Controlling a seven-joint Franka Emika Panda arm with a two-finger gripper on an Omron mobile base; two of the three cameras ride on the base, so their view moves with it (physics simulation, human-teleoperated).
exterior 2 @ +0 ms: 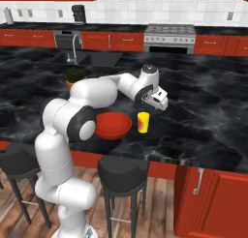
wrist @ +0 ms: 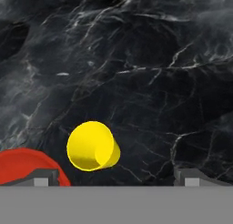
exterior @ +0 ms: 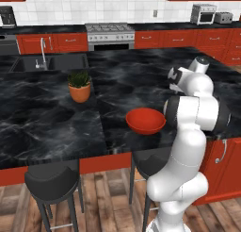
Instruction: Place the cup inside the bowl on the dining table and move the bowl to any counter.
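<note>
The small yellow cup [exterior 2: 143, 122] stands upright on the black marble dining table [exterior 2: 203, 111], just right of the wide red-orange bowl [exterior 2: 112, 125]. My gripper [exterior 2: 159, 102] hangs above the cup, slightly behind and to its right, without touching it. In the hand view the cup [wrist: 92, 145] sits left of centre with its mouth facing up, and the bowl's rim [wrist: 27, 166] shows at the lower left. My gripper [wrist: 117, 178] is open, its fingertips [wrist: 43, 177] wide apart with nothing between them. In the left base view the bowl [exterior: 145, 120] lies near the table's front edge and my arm hides the cup.
An orange plant pot [exterior: 80, 87] stands left of the bowl, behind it. A sink [exterior: 49, 62] is set in the far left of the top. Black stools [exterior: 52, 181] stand below the front edge. A red drawer front with a curved silver handle [exterior 2: 197, 181] is at the right.
</note>
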